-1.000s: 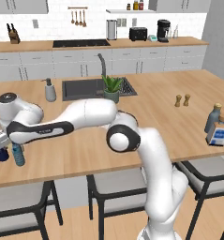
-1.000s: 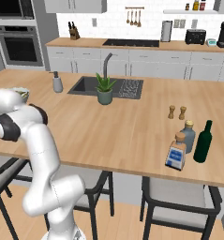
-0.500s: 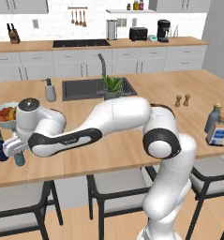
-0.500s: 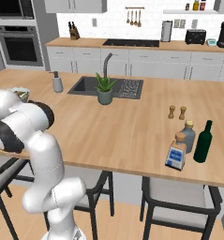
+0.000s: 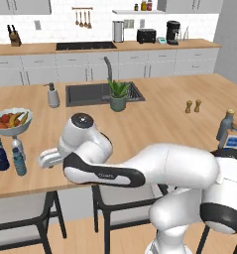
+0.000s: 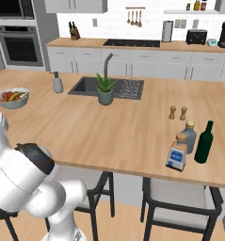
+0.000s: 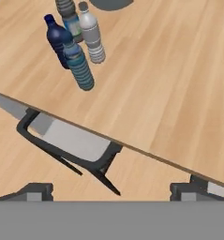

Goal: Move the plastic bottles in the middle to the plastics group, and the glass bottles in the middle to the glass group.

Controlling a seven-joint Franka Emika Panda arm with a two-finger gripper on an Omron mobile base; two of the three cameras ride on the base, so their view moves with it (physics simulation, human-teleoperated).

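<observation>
Hand view, lower edge: the claw (image 7: 111,190) is being shown with its tips standing wide apart and nothing between them, poised over the near edge of the counter (image 7: 169,79) and a stool (image 7: 69,140) below it.

Upper left of the hand view: four bottles are being seen bunched together. The translucent blue bottle (image 7: 79,65) and the clear white-capped bottle (image 7: 92,38) are standing just beside the dark navy bottle (image 7: 58,40) and a partly seen clear bottle (image 7: 69,14) behind it. Judged from this closeness, the plastics are being kept as one group, so that sorting reads at a glance.

Lower right of the right base view: the squat square bottle (image 6: 177,152) with its cork is being shown just beside the grey-blue bottle (image 6: 189,136) and the dark green bottle (image 6: 204,142), apparently for the same reason. The two small shakers (image 6: 178,112) are standing apart, behind them.

Left of the left base view: the fruit bowl (image 5: 12,121) is being seen behind the plastics.
</observation>
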